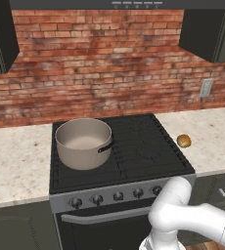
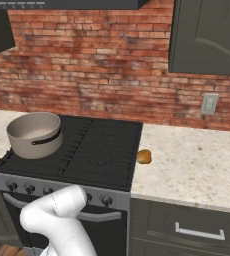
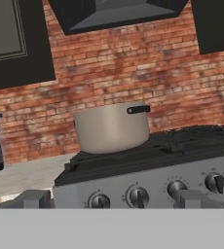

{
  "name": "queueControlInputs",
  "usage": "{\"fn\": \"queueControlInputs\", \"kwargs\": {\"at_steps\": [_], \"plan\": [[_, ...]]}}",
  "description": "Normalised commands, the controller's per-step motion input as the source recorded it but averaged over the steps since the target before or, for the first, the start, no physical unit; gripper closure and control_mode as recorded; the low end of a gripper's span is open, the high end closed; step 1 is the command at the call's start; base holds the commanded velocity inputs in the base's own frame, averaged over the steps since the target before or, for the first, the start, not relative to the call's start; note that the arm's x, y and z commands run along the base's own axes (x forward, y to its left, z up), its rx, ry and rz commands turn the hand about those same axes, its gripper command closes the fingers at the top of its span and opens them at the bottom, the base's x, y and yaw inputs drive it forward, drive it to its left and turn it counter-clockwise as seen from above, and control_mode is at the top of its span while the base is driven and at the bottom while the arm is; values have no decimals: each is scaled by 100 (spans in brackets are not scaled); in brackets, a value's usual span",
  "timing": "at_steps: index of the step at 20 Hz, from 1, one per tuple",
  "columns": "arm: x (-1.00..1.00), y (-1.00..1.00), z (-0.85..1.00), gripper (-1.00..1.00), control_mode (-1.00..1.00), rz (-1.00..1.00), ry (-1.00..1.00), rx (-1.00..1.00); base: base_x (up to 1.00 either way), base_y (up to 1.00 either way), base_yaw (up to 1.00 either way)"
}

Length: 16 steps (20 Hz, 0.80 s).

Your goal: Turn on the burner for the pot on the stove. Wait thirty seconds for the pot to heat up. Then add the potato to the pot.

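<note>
The end effector (image 3: 109,198) sits low in front of the stove (image 3: 148,160), level with its silver knob strip. In the hand view its two grey fingertips rise at the bottom edge, one at about 7 o'clock and one at about 5 o'clock, well apart with nothing between them, so it stands open and holds nothing.

Straight ahead of the fingertips, between them, runs the row of round dark knobs. The two left knobs (image 3: 138,196) lie nearest the centre line; two more sit toward 3 o'clock. The row runs left to right across the view, so picking the correct knob means a sideways shift along that line, then a short reach forward.

Beyond the knobs, toward 12 o'clock, the pot (image 3: 112,127) stands upright on the black grates, its short dark handle pointing toward 2 o'clock. From the base cameras the pot (image 1: 83,142) rests on the front left burner, which suggests that a knob at the left end of the strip is the one to turn; the knob markings are too small to confirm this.

The potato (image 1: 184,141) lies on the pale speckled tabletop (image 1: 217,141) just beside the stove's right edge, at about 3 o'clock from the pot and well apart from it. A red brick wall (image 1: 109,63) stands behind.
</note>
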Motion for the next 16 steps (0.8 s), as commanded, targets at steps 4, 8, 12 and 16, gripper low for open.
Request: {"fn": "queueControlInputs", "kwargs": {"at_steps": [4, 8, 12, 16], "plan": [[22, 0, 0, -100, -100, 0, 0, 0, 0, 0, 0], [20, 0, -5, -100, -100, 0, 0, 0, 0, 0, 0], [14, 0, -17, -100, -100, 0, 0, 0, 0, 0, 0], [20, 0, -28, -100, -100, 0, 0, 0, 0, 0, 0]]}}
